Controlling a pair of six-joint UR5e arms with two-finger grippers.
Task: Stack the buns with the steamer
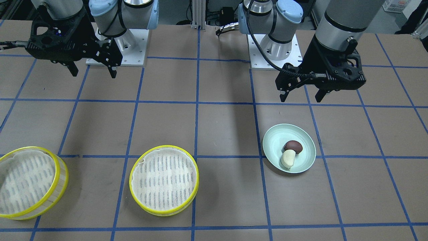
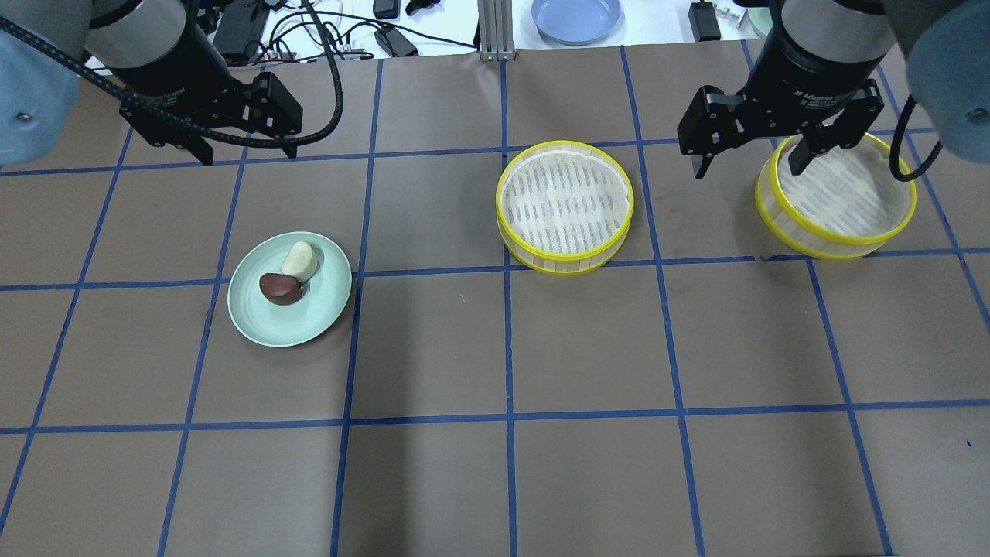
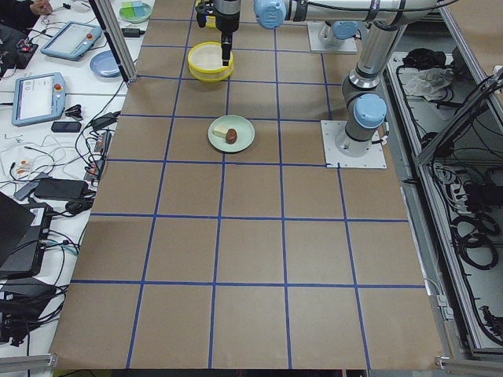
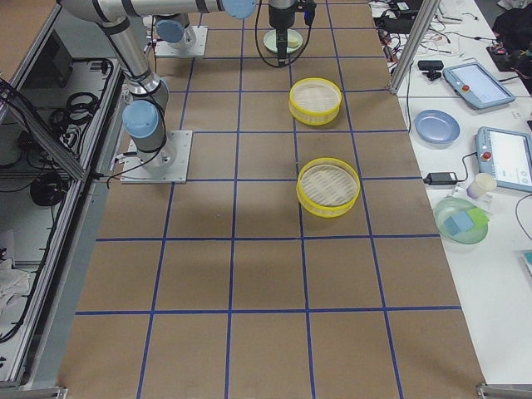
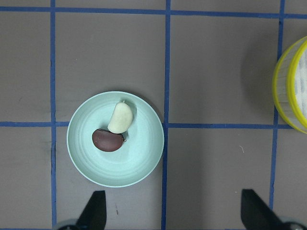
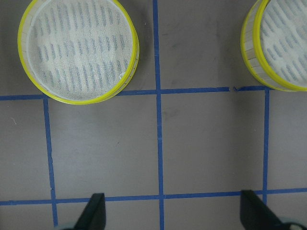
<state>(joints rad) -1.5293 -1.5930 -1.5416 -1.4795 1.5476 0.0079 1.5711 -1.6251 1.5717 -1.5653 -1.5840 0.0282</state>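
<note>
The cream-white bun point(image 2: 299, 261) and the reddish-brown bun point(image 2: 280, 288) lie touching on a pale green plate point(image 2: 321, 313) at the table's left. Both show in the left wrist view, cream point(image 5: 120, 118) and brown point(image 5: 108, 140). Two yellow-rimmed steamer tiers stand apart and empty, one at the middle point(image 2: 564, 205) and one at the right point(image 2: 839, 197). My left gripper point(image 2: 250, 155) is open and empty, above the table behind the plate. My right gripper point(image 2: 748, 169) is open and empty, hovering between the two tiers, which show in its wrist view point(image 6: 76, 48) point(image 6: 283, 43).
The brown table carries a blue tape grid. Both robot bases point(image 1: 274, 50) point(image 1: 123, 47) stand at the robot's edge. Past the far edge lie a blue plate point(image 2: 576, 15), cables and tablets point(image 3: 43, 94) on a white side table.
</note>
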